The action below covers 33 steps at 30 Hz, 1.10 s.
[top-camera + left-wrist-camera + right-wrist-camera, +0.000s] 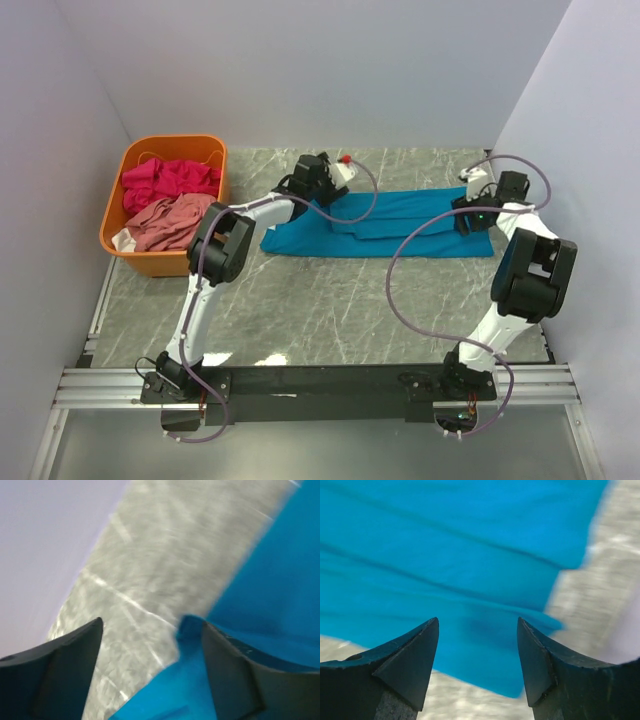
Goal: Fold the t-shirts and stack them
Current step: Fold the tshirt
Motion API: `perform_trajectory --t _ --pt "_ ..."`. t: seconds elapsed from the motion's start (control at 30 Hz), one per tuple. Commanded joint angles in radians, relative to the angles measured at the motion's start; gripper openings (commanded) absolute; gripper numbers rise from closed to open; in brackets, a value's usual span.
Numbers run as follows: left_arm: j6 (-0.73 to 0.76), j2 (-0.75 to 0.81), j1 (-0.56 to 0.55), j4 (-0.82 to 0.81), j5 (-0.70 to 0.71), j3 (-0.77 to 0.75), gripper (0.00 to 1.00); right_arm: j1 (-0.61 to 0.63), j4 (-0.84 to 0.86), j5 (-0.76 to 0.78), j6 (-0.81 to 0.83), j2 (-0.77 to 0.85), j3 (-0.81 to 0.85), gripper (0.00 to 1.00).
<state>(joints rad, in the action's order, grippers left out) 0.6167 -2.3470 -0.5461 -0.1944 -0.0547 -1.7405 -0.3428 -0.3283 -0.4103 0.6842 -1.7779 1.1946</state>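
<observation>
- teal shirt [400, 225] flat on tabletop [300, 310], partly folded into a band; long axis runs left-right across the top view
- left tool [335, 172] over the shirt's left far end, right tool [478, 197] over its right end; one arm per end, neither reaches across
- left tool [152, 650] spread, nothing pinched; a shirt corner sits just inside its right finger, cloth lies to the right and near side, bare tabletop to the left
- right tool [477, 650] spread, nothing pinched; cloth fills the gap between the fingers and ahead, with the shirt's edge off to the right
- judgement: the next grasp is the right tool dropping onto its own end, then opening the shirt out flat
- magenta shirt [170, 180] and salmon shirt [170, 222] bunched in orange basket [175, 141], well left of both tools, not folded
</observation>
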Motion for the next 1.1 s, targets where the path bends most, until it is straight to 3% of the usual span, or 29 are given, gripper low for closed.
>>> perform_trajectory --t 0.0,0.1,0.17,0.3,0.4,0.47,0.53,0.63,0.67,0.8,0.93,1.07 --pt "-0.235 0.032 0.012 -0.099 0.205 -0.109 0.88 0.059 -0.046 -0.087 0.037 0.103 -0.047 0.71" --pt "-0.403 0.137 0.040 -0.106 0.312 -0.079 1.00 0.123 -0.107 -0.172 0.115 0.155 -0.076 0.75" --pt "-0.498 0.219 0.073 -0.061 0.322 -0.041 0.99 0.177 -0.133 -0.208 0.175 0.199 -0.090 0.78" --pt "-0.804 0.473 0.167 0.094 0.181 0.073 1.00 0.278 -0.101 -0.233 0.193 0.265 -0.122 0.84" --pt "-0.929 0.648 0.242 0.182 0.045 0.195 0.98 0.381 -0.043 -0.242 0.166 0.294 -0.128 0.86" --pt "-0.951 0.739 0.278 0.191 -0.009 0.313 0.97 0.425 -0.018 -0.252 0.091 0.276 -0.110 0.87" --pt "-0.933 0.871 0.282 0.252 -0.046 0.384 0.96 0.505 -0.145 -0.263 0.001 0.173 0.015 0.88" --pt "-0.891 1.049 0.282 0.331 -0.053 0.527 0.96 0.661 -0.224 -0.127 -0.113 0.031 0.193 0.88" --pt "-0.884 1.095 0.282 0.337 -0.053 0.574 0.96 0.694 -0.162 0.009 -0.158 0.019 0.198 0.88" --pt "-0.841 1.342 0.281 0.342 -0.033 0.852 0.98 0.856 -0.048 0.298 -0.287 -0.047 0.218 0.91" --pt "-0.792 1.446 0.281 0.337 -0.002 0.978 0.98 0.915 -0.011 0.491 -0.295 -0.110 0.255 0.95" --pt "-0.790 1.451 0.281 0.351 0.006 0.969 0.95 0.935 -0.051 0.585 -0.301 -0.207 0.344 0.95"
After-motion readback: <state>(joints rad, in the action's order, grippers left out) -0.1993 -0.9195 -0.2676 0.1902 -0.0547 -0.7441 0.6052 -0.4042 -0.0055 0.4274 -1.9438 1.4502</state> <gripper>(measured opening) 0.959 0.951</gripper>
